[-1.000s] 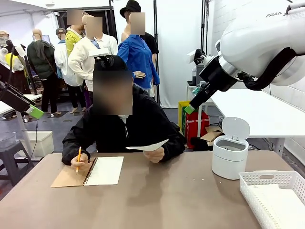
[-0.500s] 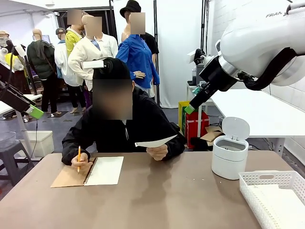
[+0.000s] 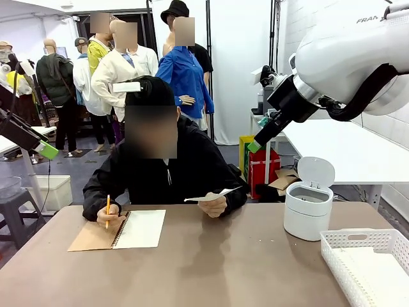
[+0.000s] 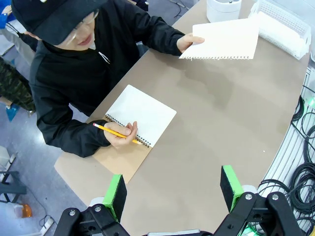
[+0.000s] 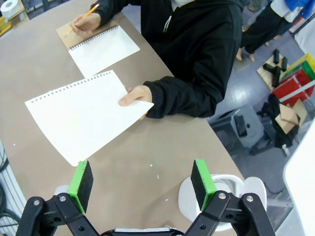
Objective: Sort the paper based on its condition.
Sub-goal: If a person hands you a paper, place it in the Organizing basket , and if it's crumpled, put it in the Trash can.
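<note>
Paper (image 5: 83, 114) beside notebook (image 4: 140, 114): thin, floppy, tears easily; you pinch free edge opposite person's hand (image 5: 134, 96). Both grippers (image 4: 170, 189) (image 5: 141, 179) gape wide, empty.

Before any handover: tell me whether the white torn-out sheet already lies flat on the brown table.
No, the person's hand holds the white torn-out sheet above the brown table.

smooth white paper sheet (image 5: 83, 118), perforated edge, held flat above the table in a person's hand
</note>
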Robot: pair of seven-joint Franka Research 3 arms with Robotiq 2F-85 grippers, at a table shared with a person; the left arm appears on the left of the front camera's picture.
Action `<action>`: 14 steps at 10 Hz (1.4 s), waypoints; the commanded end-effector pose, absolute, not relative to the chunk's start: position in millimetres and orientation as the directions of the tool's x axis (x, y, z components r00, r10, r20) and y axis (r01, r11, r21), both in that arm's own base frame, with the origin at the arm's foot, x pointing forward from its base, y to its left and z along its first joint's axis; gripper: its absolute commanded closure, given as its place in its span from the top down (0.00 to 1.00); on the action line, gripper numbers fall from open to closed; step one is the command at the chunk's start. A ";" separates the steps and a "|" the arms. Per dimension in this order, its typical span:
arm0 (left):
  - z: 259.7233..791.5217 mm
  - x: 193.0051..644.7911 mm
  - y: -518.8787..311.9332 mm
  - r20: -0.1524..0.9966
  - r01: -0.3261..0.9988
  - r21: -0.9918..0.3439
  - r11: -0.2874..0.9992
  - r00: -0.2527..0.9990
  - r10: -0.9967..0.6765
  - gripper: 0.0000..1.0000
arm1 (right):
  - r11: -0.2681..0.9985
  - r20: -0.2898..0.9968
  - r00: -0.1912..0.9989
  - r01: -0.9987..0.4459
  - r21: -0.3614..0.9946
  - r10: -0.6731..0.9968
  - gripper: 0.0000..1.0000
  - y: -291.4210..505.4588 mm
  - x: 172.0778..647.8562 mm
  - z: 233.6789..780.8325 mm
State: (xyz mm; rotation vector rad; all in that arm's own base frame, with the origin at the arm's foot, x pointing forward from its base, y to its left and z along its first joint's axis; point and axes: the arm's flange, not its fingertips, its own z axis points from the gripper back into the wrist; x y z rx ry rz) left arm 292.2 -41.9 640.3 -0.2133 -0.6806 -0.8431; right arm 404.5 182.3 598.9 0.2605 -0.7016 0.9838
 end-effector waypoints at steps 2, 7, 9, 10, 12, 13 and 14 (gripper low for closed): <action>640.5 292.5 -40.5 0.635 0.746 0.082 0.661 0.473 -0.611 1.00 | 0.546 0.648 0.361 -0.831 -0.102 0.671 1.00 181.6 405.7 597.5; 640.5 292.5 -40.5 0.635 0.746 0.082 0.661 0.473 -0.611 1.00 | 0.646 0.577 0.656 -0.714 0.269 0.486 1.00 175.4 456.4 580.1; 640.5 292.5 -40.5 0.635 0.746 0.082 0.661 0.473 -0.611 1.00 | 0.683 0.477 0.775 -0.612 0.400 0.415 1.00 176.7 478.6 565.7; 640.5 292.5 -40.5 0.635 0.746 0.082 0.661 0.473 -0.611 1.00 | 0.699 0.362 0.861 -0.504 0.507 0.358 1.00 176.2 487.0 558.0; 640.5 292.5 -40.5 0.635 0.746 0.082 0.661 0.473 -0.611 1.00 | 0.718 0.190 0.957 -0.289 0.633 0.218 1.00 176.0 499.3 537.9; 640.5 292.5 -40.5 0.635 0.746 0.082 0.661 0.473 -0.611 1.00 | 0.705 0.137 0.980 -0.201 0.680 0.147 1.00 177.5 502.6 532.2; 640.5 292.5 -40.5 0.635 0.746 0.082 0.661 0.473 -0.611 1.00 | 0.692 0.135 0.982 -0.189 0.697 0.132 1.00 177.2 503.1 531.3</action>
